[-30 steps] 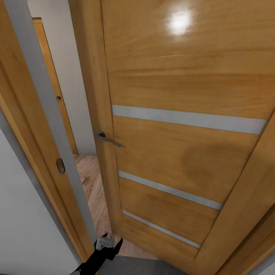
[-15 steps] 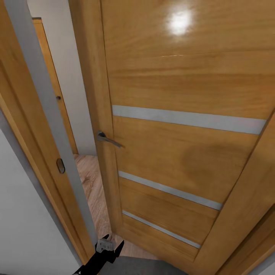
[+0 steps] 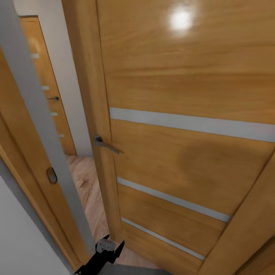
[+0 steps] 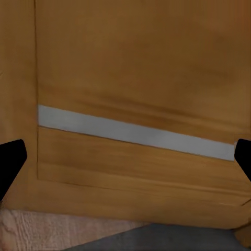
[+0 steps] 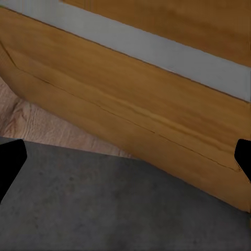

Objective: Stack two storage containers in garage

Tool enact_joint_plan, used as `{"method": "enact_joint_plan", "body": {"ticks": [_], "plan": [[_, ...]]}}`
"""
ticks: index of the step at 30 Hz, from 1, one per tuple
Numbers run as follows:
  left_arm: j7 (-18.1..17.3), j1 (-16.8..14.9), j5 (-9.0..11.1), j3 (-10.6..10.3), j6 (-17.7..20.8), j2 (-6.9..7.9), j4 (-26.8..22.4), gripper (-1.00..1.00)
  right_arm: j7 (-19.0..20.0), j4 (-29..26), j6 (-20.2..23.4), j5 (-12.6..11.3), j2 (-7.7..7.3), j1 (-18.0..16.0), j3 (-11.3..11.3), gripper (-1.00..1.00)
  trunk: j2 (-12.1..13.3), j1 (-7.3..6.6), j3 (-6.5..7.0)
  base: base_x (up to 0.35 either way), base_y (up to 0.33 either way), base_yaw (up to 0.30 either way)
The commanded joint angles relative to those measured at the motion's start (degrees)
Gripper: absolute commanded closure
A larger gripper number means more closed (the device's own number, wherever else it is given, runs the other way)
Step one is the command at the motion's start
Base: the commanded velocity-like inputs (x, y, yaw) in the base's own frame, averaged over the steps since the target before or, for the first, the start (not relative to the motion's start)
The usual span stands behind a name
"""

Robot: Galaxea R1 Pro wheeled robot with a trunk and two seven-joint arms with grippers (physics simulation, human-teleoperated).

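The two storage containers are out of view. A glossy wooden door point(image 3: 183, 114) with grey slats and a metal handle point(image 3: 106, 144) stands ajar right in front of me. My left gripper point(image 3: 114, 241) sits low by the door's free edge, at the gap. In the left wrist view its black fingertips point(image 4: 10, 159) are spread wide with nothing between them, facing the door's lower panel point(image 4: 136, 78). My right gripper point(image 5: 125, 159) is open too and holds nothing. It points at the door's bottom edge above the dark grey concrete floor point(image 5: 104, 209).
The door frame point(image 3: 34, 114) with a latch plate point(image 3: 51, 175) stands close on the left, leaving a narrow gap. Through it I see light wood plank floor point(image 3: 86, 183), a white wall and another wooden door point(image 3: 42, 76) further back.
The whole picture has shifted, so the camera moved: the frame sits further left, the door looms nearer, and more of the far door shows. My left gripper keeps its place.
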Motion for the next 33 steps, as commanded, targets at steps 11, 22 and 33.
{"method": "enact_joint_plan", "body": {"ticks": [11, 22, 33], "plan": [[-0.12, -0.05, 0.53, -0.47, -0.07, 0.06, 0.06, -1.0, -0.38, 0.07, -0.14, -0.1, 0.0, -0.04, 0.34, -1.0, -0.03, 0.03, -0.06, 0.191, 0.0, -0.006], [-0.11, -0.05, 0.54, -0.47, 0.0, 0.08, 0.06, -1.0, -0.38, 0.07, -0.14, -0.11, 0.01, -0.04, 0.28, -1.0, -0.03, 0.03, -0.06, 0.013, 0.0, -0.09], [0.0, -0.05, 0.56, -0.4, 0.13, 0.15, 0.06, -1.0, -0.38, 0.1, -0.14, -0.11, 0.01, -0.04, 0.28, -1.0, -0.03, 0.03, -0.06, 0.001, 0.0, -0.009]]}}
